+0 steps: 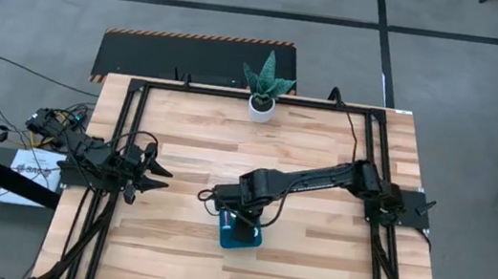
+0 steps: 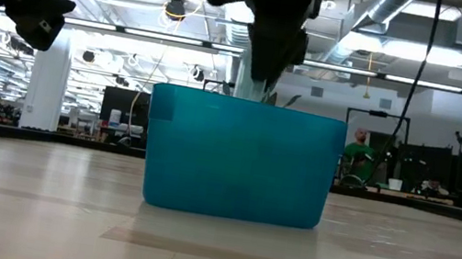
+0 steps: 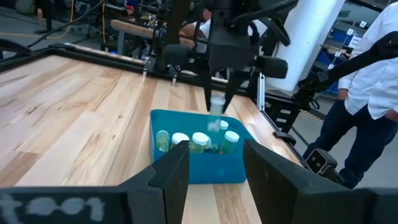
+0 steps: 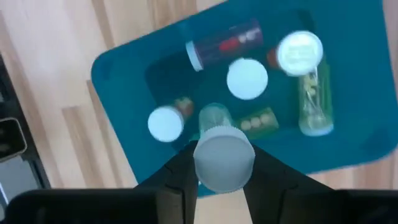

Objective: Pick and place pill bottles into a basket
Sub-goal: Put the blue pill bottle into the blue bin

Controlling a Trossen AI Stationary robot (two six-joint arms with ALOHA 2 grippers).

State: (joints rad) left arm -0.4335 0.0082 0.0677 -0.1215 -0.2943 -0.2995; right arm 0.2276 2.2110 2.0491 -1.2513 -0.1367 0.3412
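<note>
The teal basket (image 1: pixel 241 235) rests on its base near the middle of the wooden table, shown side-on in the low view (image 2: pixel 240 159). Several pill bottles (image 3: pixel 199 142) with white caps are inside it, some upright, some lying down (image 4: pixel 247 78). My right gripper (image 3: pixel 217 99) hangs over the basket, shut on one more pill bottle (image 4: pixel 224 163). At the table's left edge my left gripper (image 1: pixel 162 178) stays level and open, with nothing between its fingers (image 3: pixel 216 162). My right gripper pinches the pill bottle at its white cap end (image 4: pixel 224 149) between its two fingers. They come from above, pointing down. The bottle sits upright, cap up, its pale body (image 3: pixel 216 107) below the fingertips, lifted clear over the basket's open top.
A small white pot with a green plant (image 1: pixel 261 103) stands at the table's far edge. Black frame rails (image 1: pixel 118 142) run along the left and right sides. A person in a white shirt (image 3: pixel 373 81) stands beyond the table's right side.
</note>
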